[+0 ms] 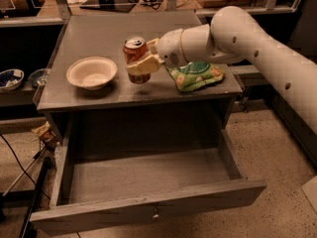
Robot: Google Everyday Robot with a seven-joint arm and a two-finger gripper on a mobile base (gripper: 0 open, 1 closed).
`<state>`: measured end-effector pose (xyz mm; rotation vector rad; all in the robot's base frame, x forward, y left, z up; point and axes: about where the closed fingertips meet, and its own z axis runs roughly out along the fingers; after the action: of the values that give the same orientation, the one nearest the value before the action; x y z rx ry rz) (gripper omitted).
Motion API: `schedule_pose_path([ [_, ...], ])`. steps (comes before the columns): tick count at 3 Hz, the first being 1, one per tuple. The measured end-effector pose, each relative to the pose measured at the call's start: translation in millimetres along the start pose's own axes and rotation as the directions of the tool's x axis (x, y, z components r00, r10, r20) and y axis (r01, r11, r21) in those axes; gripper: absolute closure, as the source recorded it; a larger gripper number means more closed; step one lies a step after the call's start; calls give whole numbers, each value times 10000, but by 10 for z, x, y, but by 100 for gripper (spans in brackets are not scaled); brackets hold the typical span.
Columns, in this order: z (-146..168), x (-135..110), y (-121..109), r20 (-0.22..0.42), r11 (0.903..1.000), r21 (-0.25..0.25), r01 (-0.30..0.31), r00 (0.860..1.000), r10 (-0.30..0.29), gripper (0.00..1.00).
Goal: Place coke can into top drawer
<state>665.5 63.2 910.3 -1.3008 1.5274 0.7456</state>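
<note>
The coke can point(134, 48), red-brown with a silver top, is held upright in my gripper point(139, 56) just above the grey cabinet top point(99, 31), near its front edge. The pale fingers point(144, 64) are shut around the can's middle, and the white arm reaches in from the right. The top drawer point(148, 175) stands pulled open below and in front of the can. Its inside is bare, and its worn front panel carries a small metal knob point(155, 213).
A white bowl point(92, 72) sits on the cabinet top left of the can. A green snack bag point(195, 75) lies to its right, under the arm. Small bowls point(11, 78) sit on a low shelf at far left. Cables point(20, 167) hang beside the drawer's left side.
</note>
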Motion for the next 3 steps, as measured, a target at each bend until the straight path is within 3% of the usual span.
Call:
schedule_pose_path([
  [1, -219, -126, 323, 162, 9994, 304, -151, 9998, 146, 100],
  [2, -219, -126, 323, 162, 9994, 304, -151, 9998, 146, 100],
  [3, -317, -130, 418, 161, 9979, 624, -180, 9997, 170, 100],
])
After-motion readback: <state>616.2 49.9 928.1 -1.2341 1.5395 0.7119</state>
